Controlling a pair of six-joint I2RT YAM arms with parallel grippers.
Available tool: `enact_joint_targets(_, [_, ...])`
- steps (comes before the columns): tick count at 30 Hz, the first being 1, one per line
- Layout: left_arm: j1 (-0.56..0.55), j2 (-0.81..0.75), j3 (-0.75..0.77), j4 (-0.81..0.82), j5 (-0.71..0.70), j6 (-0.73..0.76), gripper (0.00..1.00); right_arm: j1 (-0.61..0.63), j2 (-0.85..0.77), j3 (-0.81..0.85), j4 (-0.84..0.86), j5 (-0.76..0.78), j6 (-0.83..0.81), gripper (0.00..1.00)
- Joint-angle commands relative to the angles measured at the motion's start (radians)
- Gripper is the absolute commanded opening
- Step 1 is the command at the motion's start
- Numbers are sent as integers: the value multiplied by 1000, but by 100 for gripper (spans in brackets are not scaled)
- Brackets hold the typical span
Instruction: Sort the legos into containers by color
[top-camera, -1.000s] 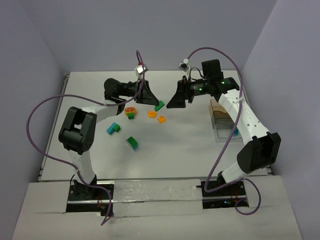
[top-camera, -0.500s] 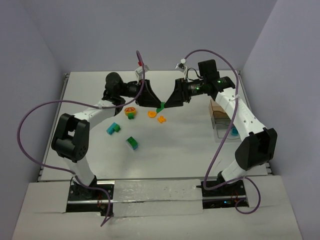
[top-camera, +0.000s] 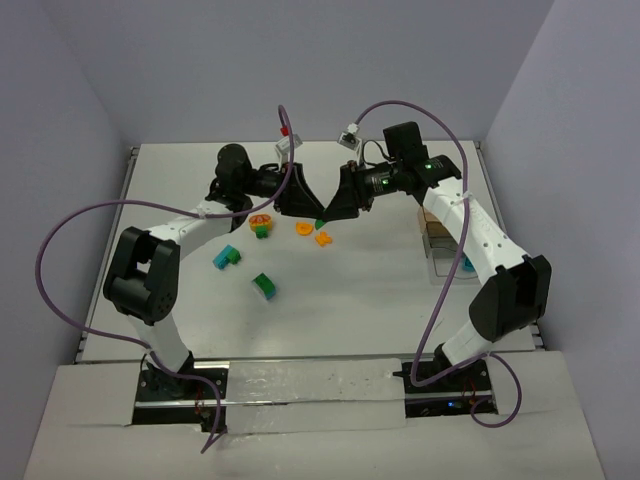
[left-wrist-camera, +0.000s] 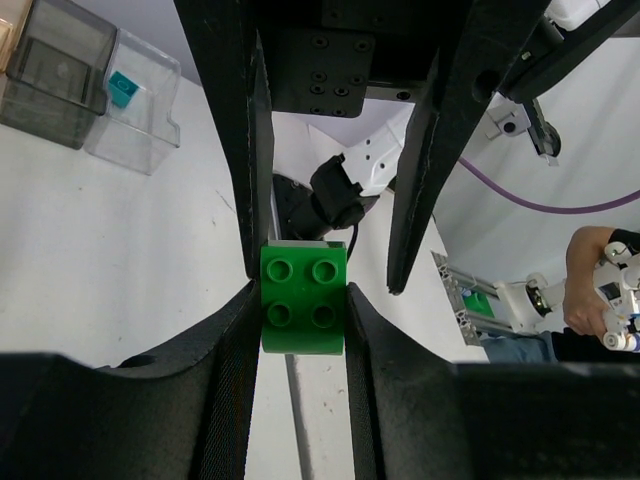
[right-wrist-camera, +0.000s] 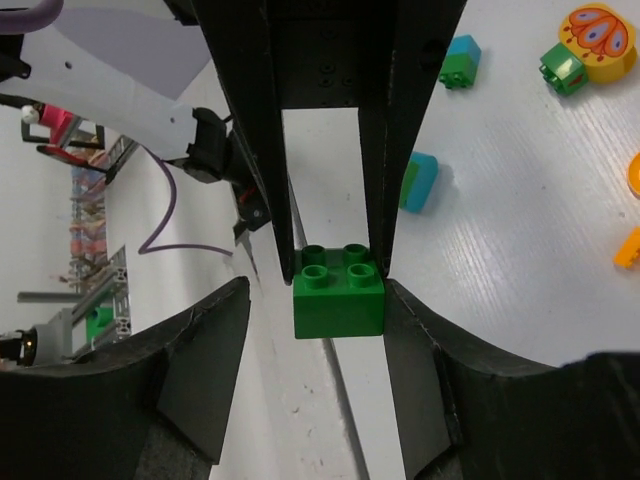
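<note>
Count: two grippers, one green brick between them, five loose pieces on the table (top-camera: 380, 300), and one piece boxed. The left gripper (left-wrist-camera: 300, 295) is clamped on the green brick (left-wrist-camera: 302, 315), with a finger flat against each side. The right gripper (right-wrist-camera: 318, 290) straddles the same brick at half width; one finger touches it and the other stands off with a gap. The brick is square and glossy with four studs, and sits at 12 o'clock from the table's centre. It is lifted, not resting.

Near centre lie an orange disc on a green block (top-camera: 261, 226), an orange round piece (top-camera: 303, 228) and an orange lump (top-camera: 323, 238). A teal brick (top-camera: 228, 257) lies at 9 o'clock and a green-and-teal brick (top-camera: 265, 286) at 7 o'clock.

The containers stand at 3 o'clock, largely covered from above by the right arm. The left wrist view shows a smoky box (left-wrist-camera: 60, 65) touching a clear box (left-wrist-camera: 140, 110), which holds a small teal piece (left-wrist-camera: 122, 88). A tan sliver is cut off at that frame's edge.
</note>
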Motion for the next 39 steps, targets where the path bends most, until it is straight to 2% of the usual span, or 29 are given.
enact_joint_targets(1, [-7, -28, 35, -39, -15, 53, 0, 14, -18, 23, 8, 0, -27, 54])
enact_joint_targets(3, [-6, -31, 31, -42, -15, 57, 0, 14, -21, 21, 12, -6, -27, 44])
enact_joint_targets(8, [-6, -32, 26, -31, -14, 51, 0, 12, -25, 21, 13, -23, -27, 32])
enact_joint_targets(10, [-6, -36, 24, -25, -12, 51, 0, 11, -30, 20, 13, -21, -29, 21])
enact_joint_targets(11, [-7, -37, 23, -28, -12, 54, 8, 10, -33, 19, 13, -18, -30, 7])
enact_joint_targets(12, [-7, -41, 21, -40, -15, 65, 22, 9, -35, 19, 12, -13, -30, 0])
enact_joint_targets(14, [-7, -51, 18, -65, -24, 87, 44, 4, -37, 18, 12, -10, -29, 0])
enact_joint_targets(15, [-7, -59, 19, -107, -30, 124, 78, -1, -39, 17, 14, -14, -27, 0])
enact_joint_targets(16, [-5, -72, 27, -145, -39, 171, 94, -11, -41, 16, 15, -17, -23, 0])
enact_joint_targets(17, [0, -82, 47, -227, -60, 263, 99, -25, -42, 15, 14, -23, -22, 0])
enact_joint_targets(19, [8, -106, 122, -499, -145, 427, 99, -64, -46, 6, 6, -18, -31, 0])
enact_joint_targets(20, [10, -108, 144, -667, -173, 559, 99, -74, -47, 4, 3, -4, -45, 0])
enact_joint_targets(21, [8, -108, 234, -909, -282, 745, 99, -121, -48, -7, -11, 33, -70, 0])
enact_joint_targets(23, [5, -115, 316, -1074, -445, 879, 99, -193, -38, -29, -31, 124, -94, 0])
enact_joint_targets(24, [7, -116, 317, -1079, -513, 903, 99, -225, -38, -29, -35, 127, -94, 0])
enact_joint_targets(26, [6, -165, 289, -1115, -663, 980, 99, -316, -13, -55, -34, 296, -104, 0])
enact_joint_targets(29, [2, -216, 226, -1071, -865, 955, 99, -412, 0, -82, -19, 485, -120, 0])
enact_joint_targets(31, [6, -219, 218, -1118, -973, 958, 99, -460, 10, -112, 22, 647, -132, 0])
enact_joint_targets(35, [17, -267, 141, -1067, -1085, 969, 99, -531, 85, -92, 50, 816, -144, 0])
enact_joint_targets(39, [26, -291, 107, -1019, -1189, 894, 99, -558, 157, -63, 81, 882, -142, 0])
